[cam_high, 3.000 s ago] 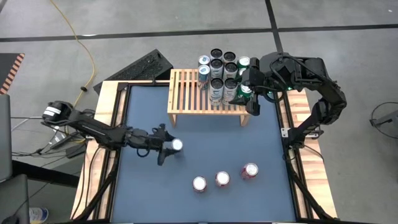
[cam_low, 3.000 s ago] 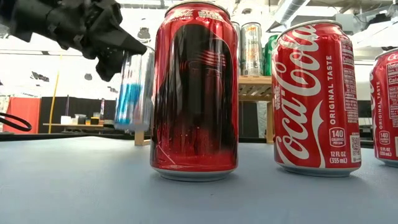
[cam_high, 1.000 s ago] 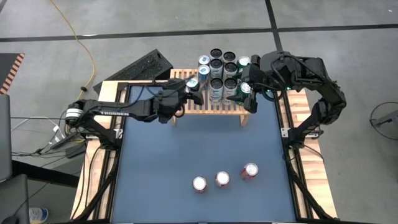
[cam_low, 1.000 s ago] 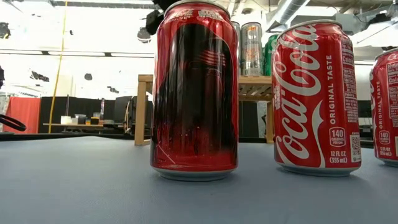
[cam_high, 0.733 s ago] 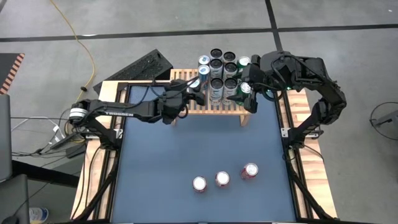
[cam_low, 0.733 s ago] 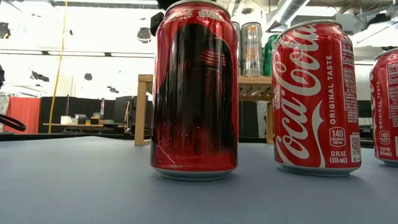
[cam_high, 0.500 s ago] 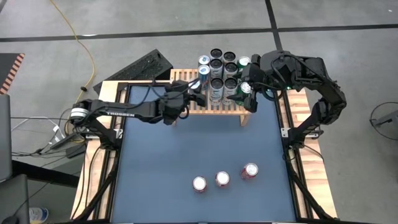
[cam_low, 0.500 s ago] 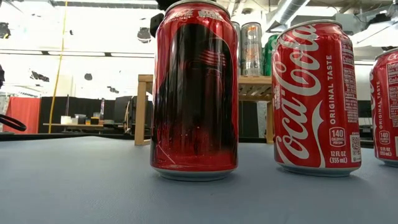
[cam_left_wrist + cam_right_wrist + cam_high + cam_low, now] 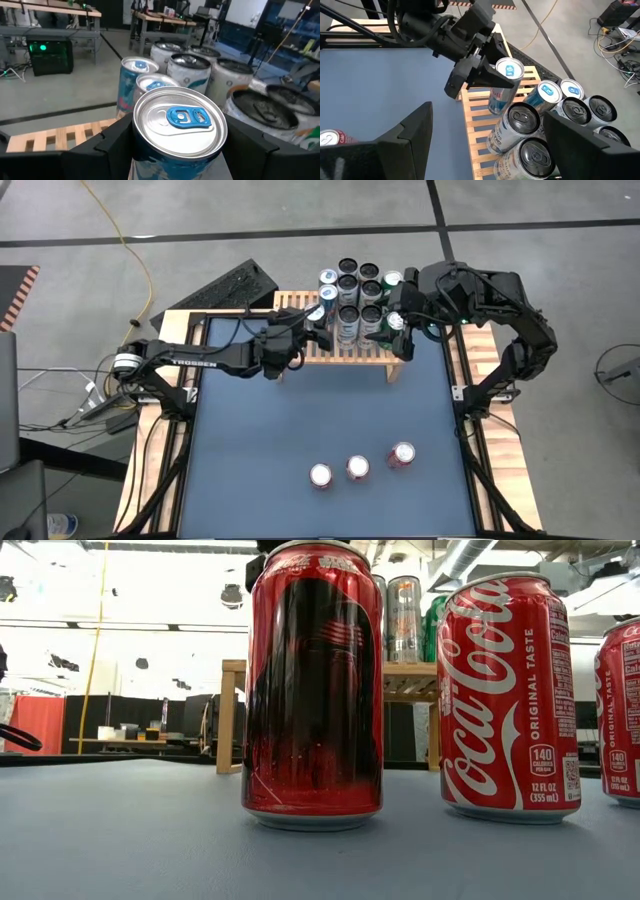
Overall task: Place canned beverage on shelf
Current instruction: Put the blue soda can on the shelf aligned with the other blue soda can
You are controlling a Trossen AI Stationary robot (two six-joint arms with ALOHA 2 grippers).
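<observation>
Three red cola cans stand in a loose row at the near end of the blue desk (image 9: 240, 480): one (image 9: 321, 475), a second (image 9: 358, 467) and a third (image 9: 402, 454), each apart from its neighbour. In the low view the first of them fills the middle and blocks most of what lies behind it.

On the shelf (image 9: 290, 340), the slatted wooden rack at the desk's far edge, about ten cans (image 9: 348, 288) crowd the right half, touching one another; the left half shows bare slats.

The left pincer (image 9: 313, 325) grips a blue-and-silver can (image 9: 172, 120) upright over the slats, just beside that cluster; whether its base touches the wood cannot be told.

The right pincer (image 9: 398, 330) hangs at the shelf's right end with its fingers spread wide, holding nothing.
</observation>
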